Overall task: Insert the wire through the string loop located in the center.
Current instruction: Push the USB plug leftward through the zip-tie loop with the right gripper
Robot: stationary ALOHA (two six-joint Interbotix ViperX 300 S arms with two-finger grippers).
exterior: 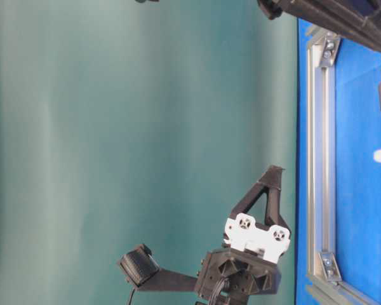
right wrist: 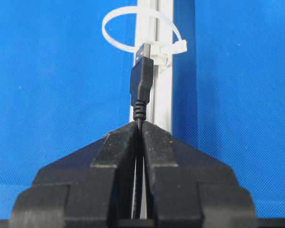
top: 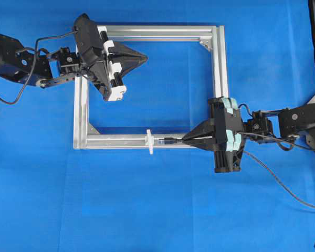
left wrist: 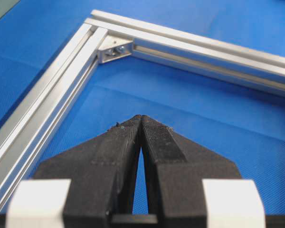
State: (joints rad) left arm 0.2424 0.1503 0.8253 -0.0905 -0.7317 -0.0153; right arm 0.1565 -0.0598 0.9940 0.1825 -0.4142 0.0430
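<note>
1. The right gripper has its jaws clenched on the wire, just behind the ribbed collar of the plug, so the plug sticks out ahead of the tips.
2. The plug's metal nose sits at the string loop, a white band arching above the bar; whether the nose has crossed the ring's plane cannot be told (the wrist view looks nearly straight along the bar).
3. From overhead, the loop stands across the near bar of the aluminium frame, roughly at that bar's middle, and the plug lies along the bar, just to the loop's right.
4. The rest of the wire trails from the back of the right gripper towards the counter's right edge.
5. The left gripper has its jaws pressed together with nothing between them; in its wrist view the tips meet, with only a slim slit farther back.
6. It hangs inside the frame near the far-left corner, well apart from the loop and the plug.
7. Open blue counter shows inside the frame between the two grippers, and more lies between the near bar and the counter's near edge.
8. A triangular corner bracket fills the frame corner ahead of the left tips.
</note>
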